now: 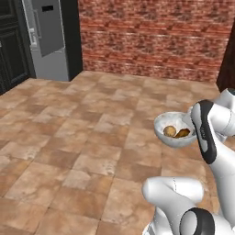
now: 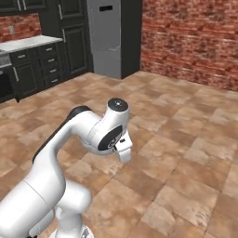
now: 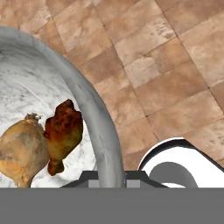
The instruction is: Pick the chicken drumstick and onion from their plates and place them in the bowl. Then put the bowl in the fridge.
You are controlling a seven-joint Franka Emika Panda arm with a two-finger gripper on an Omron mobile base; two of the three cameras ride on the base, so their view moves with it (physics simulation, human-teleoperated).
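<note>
White marbled sides of the bowl [image 3: 52,87] curve round both foods: the onion [image 3: 19,151] and the chicken drumstick [image 3: 63,133] lie side by side on its floor, touching, so the loading half of the job looks finished. What remains, judging from the task, is the trip to the fridge [image 1: 48,39] and setting the bowl inside.

In the left base view the bowl [image 1: 161,131] hangs above the tiled floor [image 1: 69,137], carried beside the arm's wrist, with the onion [image 1: 169,131] to the left of the drumstick [image 1: 182,133]. The fridge stands well apart from the bowl, at the far wall next to the brick wall [image 1: 156,36]; its upper door appears open, though I cannot be sure from here.

Seen from the hand, the claw [image 3: 111,178] sits at the bowl's rim, its dark tips straddling the wall, one inside and one outside. It is clamped tight on that rim, bearing the bowl. Relative to the claw, both foods rest inside the bowl, just beyond the inner tip.
</note>
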